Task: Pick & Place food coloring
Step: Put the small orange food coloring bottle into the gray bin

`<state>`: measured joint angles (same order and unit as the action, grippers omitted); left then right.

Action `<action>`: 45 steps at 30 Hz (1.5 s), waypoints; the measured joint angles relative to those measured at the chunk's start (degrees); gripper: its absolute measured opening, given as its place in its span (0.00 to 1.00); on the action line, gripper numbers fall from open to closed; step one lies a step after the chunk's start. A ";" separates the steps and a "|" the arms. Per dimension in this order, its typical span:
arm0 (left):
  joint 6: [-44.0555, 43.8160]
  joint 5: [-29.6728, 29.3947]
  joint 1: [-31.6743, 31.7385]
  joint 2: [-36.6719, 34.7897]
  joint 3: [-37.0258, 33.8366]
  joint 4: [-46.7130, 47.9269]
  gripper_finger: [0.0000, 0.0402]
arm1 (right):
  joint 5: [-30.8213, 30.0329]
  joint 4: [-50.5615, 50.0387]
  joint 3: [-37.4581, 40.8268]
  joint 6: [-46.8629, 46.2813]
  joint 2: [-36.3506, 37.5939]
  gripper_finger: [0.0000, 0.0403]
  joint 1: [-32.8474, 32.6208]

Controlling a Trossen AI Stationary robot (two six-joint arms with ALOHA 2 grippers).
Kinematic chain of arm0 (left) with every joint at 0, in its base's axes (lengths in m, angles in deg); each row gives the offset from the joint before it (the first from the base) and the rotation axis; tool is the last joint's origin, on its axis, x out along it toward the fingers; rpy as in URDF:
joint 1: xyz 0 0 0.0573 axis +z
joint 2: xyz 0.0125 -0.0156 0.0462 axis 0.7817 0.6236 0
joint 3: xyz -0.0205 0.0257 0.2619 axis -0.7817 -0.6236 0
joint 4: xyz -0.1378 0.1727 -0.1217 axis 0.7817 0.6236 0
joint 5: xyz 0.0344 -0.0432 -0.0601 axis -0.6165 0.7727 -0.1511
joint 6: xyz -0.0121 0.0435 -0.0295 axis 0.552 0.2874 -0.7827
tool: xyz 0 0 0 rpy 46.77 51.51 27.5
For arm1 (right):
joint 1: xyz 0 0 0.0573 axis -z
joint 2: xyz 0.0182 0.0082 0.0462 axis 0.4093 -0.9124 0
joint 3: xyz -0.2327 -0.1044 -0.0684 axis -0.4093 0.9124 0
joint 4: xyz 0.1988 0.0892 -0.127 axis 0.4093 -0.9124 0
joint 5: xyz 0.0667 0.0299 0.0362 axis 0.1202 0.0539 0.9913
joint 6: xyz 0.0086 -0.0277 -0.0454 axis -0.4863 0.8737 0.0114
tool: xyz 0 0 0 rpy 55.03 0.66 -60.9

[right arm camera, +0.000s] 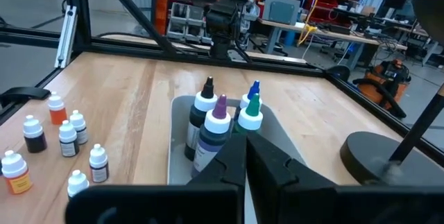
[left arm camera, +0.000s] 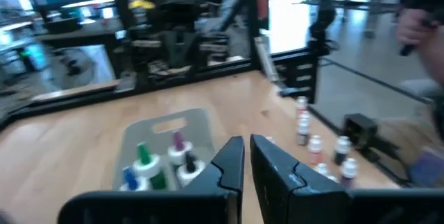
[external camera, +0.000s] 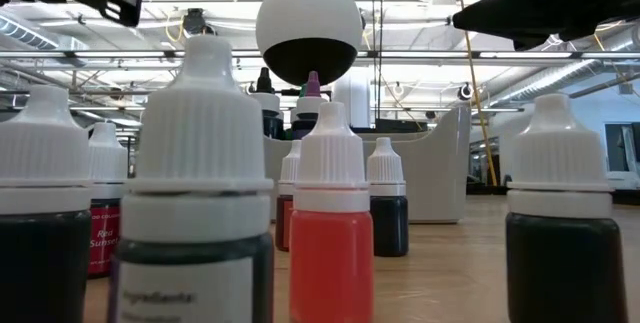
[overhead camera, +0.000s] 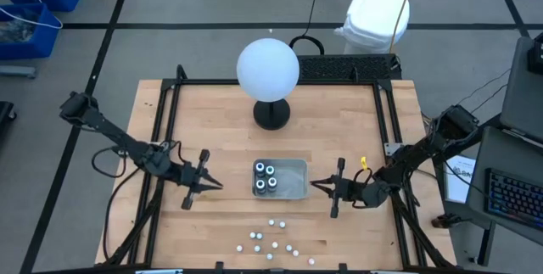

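Several tall food coloring bottles point(overhead camera: 265, 177) with coloured tips stand upright in the left part of the shallow grey tray point(overhead camera: 293, 178) at mid-table; they also show in the right wrist view point(right arm camera: 218, 123). Several small white-capped food coloring bottles point(overhead camera: 273, 244) stand upright on the wood near the front edge. My left gripper point(overhead camera: 216, 185) hovers left of the tray, pointing at it, shut and empty point(left arm camera: 247, 156). My right gripper point(overhead camera: 314, 183) hovers just right of the tray, shut with nothing between its fingers point(right arm camera: 246, 156).
A big white globe on a black base point(overhead camera: 268, 69) stands behind the tray. A black frame rail point(overhead camera: 165, 109) runs along the table's sides, and a keyboard point(overhead camera: 344, 68) lies off the table to the right. Bare wood lies on both sides of the tray.
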<state>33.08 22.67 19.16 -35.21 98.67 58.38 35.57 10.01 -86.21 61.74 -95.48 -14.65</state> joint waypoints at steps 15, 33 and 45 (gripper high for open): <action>1.92 -0.06 -4.28 26.01 19.73 10.90 0.09 | 0.06 -2.93 0.00 -1.91 -0.02 0.01 0.00; 15.45 -10.38 -6.95 38.31 27.74 15.44 0.09 | 7.82 -0.71 0.00 -1.86 -0.02 0.08 0.12; 8.20 -10.63 -6.66 37.81 27.74 20.88 0.09 | 15.22 -4.85 -14.24 11.61 -5.44 0.08 -3.63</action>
<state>41.29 12.04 12.50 2.60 126.41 79.25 50.79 5.16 -100.45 73.34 -100.92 -18.28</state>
